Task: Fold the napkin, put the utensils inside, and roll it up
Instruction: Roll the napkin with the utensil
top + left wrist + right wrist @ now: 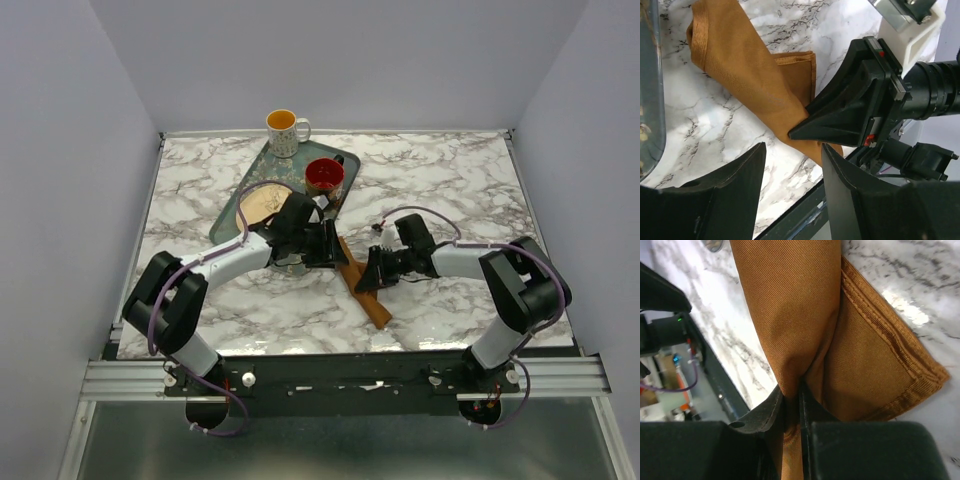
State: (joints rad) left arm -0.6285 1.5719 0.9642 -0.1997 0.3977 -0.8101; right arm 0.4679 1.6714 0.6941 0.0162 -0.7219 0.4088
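Napkin: the rust-brown napkin (372,302) lies on the marble table (470,190), near the front middle. It forms a long narrow strip that runs slantwise from the near corner of the tray toward the front edge, and it is between the two grippers. In the left wrist view a thick fold lies over a flat folded part with a hemmed edge.
Right gripper: the right gripper (791,396) has its jaws almost together, pinched on a raised fold of the napkin. The cloth is squeezed between the fingers (762,415) and runs away from them as a ridge.
Left gripper: the left gripper (792,150) is about half open and has hold of nothing. In its gap only marble and one end of the napkin show. Its fingertips do not touch the table.
Both grippers: their tips are near each other and face each other over the strip.
Tray: the dark green tray (258,170) stands on the far left part of the table, with a tan plate (258,205) and a red cup (324,176) in it.
Mug: a yellow mug (283,130) stands at the far end of the tray.
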